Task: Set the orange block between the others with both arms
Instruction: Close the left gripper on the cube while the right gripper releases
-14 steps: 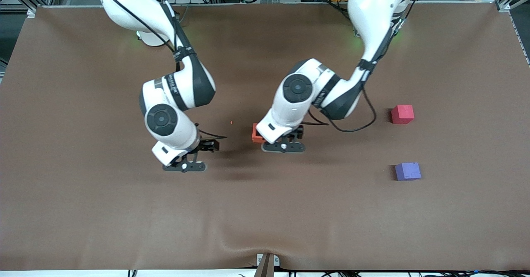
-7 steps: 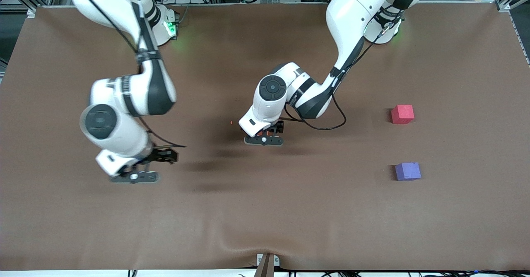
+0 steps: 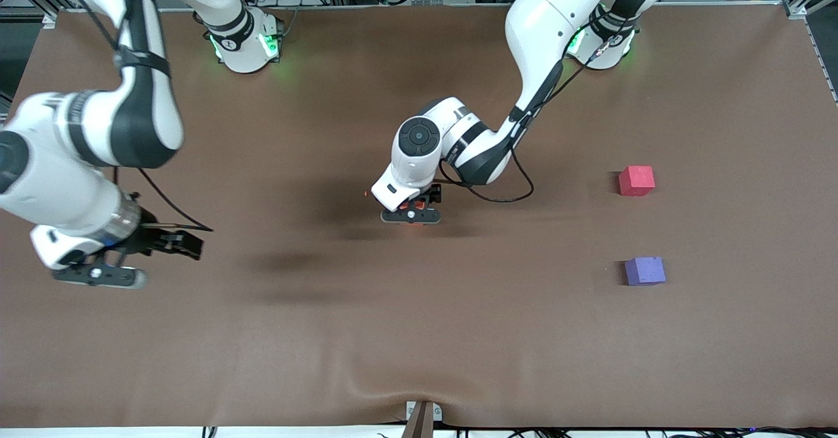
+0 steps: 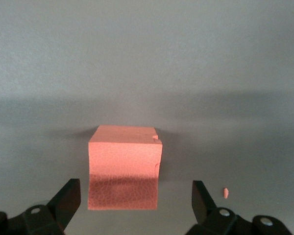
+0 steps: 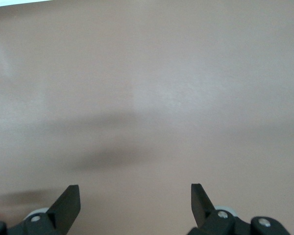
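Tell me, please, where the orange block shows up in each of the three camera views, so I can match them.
Front view: the orange block is mid-table, almost wholly hidden under the left tool; only slivers peek out.
Left wrist view: the orange block sits centred on the cloth, between the open fingers.
Right wrist view: only a bit of it, at the lower left edge; mostly bare cloth and the open right tool.
Shared landmark: the left tool, over the block in the front and left wrist views.
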Controlling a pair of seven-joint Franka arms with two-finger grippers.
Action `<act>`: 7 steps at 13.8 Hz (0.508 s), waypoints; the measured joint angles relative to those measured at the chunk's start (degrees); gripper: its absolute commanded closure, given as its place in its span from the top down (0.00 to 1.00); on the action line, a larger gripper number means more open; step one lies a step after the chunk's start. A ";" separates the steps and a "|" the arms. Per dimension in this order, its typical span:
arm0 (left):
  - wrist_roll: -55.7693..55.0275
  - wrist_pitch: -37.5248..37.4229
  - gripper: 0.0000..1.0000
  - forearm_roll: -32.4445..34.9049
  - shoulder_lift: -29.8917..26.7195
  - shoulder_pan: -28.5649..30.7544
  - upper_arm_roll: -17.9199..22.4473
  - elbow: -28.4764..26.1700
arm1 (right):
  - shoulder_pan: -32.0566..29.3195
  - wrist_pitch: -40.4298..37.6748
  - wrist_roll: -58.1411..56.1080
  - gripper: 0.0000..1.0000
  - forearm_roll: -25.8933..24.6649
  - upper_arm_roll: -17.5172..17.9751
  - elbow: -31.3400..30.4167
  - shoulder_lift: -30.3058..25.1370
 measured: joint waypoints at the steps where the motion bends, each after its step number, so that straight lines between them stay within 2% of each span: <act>1: 0.00 0.00 1.00 0.00 0.25 0.03 0.09 0.00 | -0.78 -1.28 -0.02 1.00 0.00 -0.08 -0.01 -0.43; 7: -0.12 0.00 0.97 0.00 0.53 0.11 0.61 0.04 | -1.21 -2.61 -0.08 1.00 0.00 -0.36 0.06 -1.50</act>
